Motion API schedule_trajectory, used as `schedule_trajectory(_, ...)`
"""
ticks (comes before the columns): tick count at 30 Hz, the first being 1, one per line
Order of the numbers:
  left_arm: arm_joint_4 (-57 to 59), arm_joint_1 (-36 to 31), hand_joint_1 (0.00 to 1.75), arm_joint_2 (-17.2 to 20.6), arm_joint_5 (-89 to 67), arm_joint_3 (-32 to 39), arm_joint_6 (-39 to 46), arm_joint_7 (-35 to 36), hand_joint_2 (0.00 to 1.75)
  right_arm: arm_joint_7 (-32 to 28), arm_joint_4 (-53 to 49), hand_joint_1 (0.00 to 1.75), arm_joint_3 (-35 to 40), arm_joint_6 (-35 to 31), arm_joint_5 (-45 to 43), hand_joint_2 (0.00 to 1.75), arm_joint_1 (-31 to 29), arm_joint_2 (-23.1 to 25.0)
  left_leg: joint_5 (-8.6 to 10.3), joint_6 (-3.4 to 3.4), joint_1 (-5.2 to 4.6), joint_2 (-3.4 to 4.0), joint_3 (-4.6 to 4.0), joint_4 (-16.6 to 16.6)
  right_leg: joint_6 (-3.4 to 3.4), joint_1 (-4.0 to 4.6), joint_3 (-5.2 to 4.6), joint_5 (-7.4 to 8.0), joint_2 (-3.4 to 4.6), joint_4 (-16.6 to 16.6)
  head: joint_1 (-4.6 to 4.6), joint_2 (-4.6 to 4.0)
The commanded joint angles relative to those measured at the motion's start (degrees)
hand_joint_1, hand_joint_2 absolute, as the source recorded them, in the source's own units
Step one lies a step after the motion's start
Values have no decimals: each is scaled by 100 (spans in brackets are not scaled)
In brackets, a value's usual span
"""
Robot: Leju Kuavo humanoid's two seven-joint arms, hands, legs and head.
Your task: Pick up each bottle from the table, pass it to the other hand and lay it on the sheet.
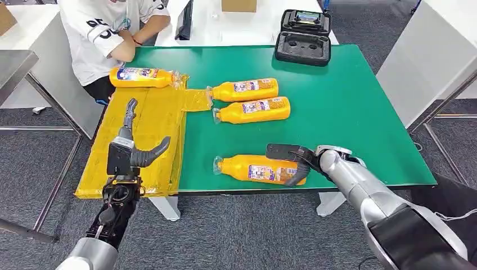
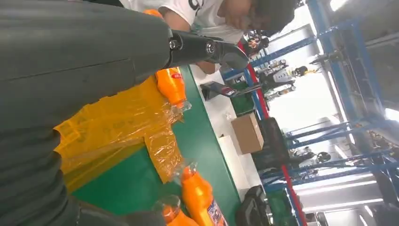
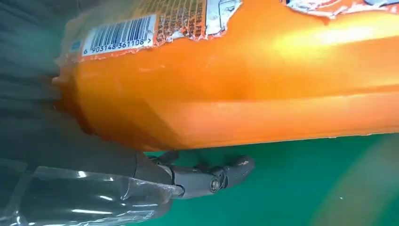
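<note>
Near the front edge of the green table (image 1: 349, 107) lies an orange bottle (image 1: 253, 169) on its side. My right hand (image 1: 298, 160) wraps its base, fingers behind and thumb curled over the front. Up close, the bottle (image 3: 235, 84) sits against the palm, with one of the fingers (image 3: 211, 176) under it on the table. The yellow sheet (image 1: 157, 112) covers the table's left end and carries one bottle (image 1: 140, 76) at its far edge. My left hand (image 1: 132, 149) hovers open over the sheet's near part, holding nothing. Two more bottles (image 1: 244, 90) (image 1: 253, 109) lie mid-table beside the sheet.
A person in a white shirt (image 1: 107, 34) sits at the far left corner, arm close to the bottle on the sheet. A black open case (image 1: 304, 39) stands at the table's far edge. A metal table (image 1: 14, 64) is at the left.
</note>
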Motion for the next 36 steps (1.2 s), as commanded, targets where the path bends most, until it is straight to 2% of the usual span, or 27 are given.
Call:
schedule_trajectory(1,452,-316,0,5,9,-98,19,-8,175,17,354,0,135,-88,-53,175,-80,94,3,-8,6,-3,-5,3,-8,6,-2,3,-4,-1,-2,0)
schedule_trajectory(22,233,-301,0,71,-46,-189,21,147,175,216,275,0,74,-537,22,175,-143,130,8,-11,12,-1,-17,6,-15,13,-11,15,-3,-1,0,0)
schedule_trajectory(23,234,-299,0,72,-47,-191,19,150,175,216,277,0,64,-518,13,0,-162,119,6,-4,4,-1,-9,3,-17,5,-8,17,-2,2,0,0)
schedule_trajectory(36,246,-293,0,73,-54,-202,15,178,175,328,288,0,100,-563,89,0,-195,97,7,-2,2,0,-10,4,-16,3,-10,16,-1,5,0,0)
